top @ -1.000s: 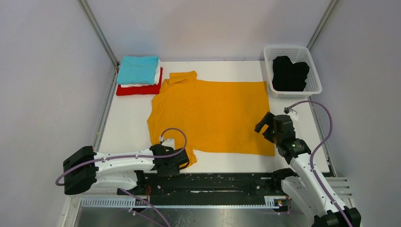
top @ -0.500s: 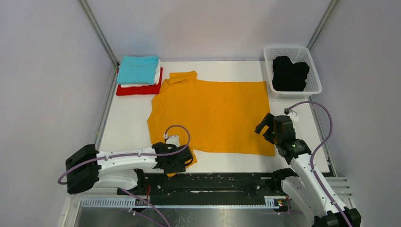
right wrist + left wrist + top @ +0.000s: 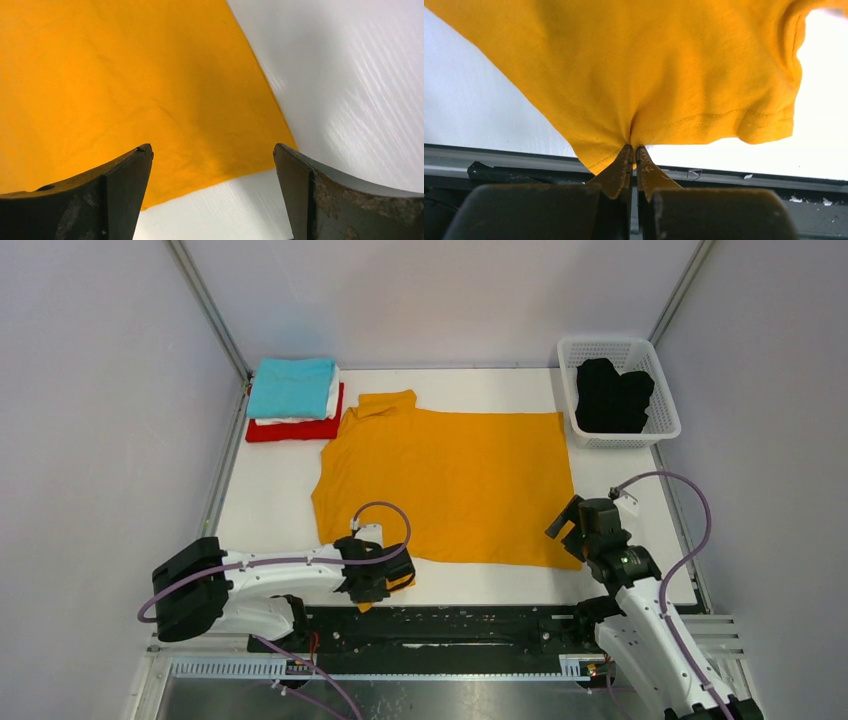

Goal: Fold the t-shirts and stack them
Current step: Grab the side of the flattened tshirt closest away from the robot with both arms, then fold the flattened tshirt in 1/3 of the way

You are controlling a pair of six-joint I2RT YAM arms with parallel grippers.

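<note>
An orange-yellow t-shirt lies spread flat on the white table. My left gripper is shut on its near-left sleeve hem, pinching the cloth between the fingertips. My right gripper is open, hovering over the shirt's near-right corner, which lies flat between the fingers without touching them. A folded stack of teal, white and red shirts sits at the far left. Black shirts lie in the basket.
A white mesh basket stands at the far right corner. The table's near edge and black rail run just below both grippers. Frame posts stand at the back corners.
My left gripper has closed on the sleeve hem. My right gripper has moved nearer and a little right, down to the shirt's near-right corner.
</note>
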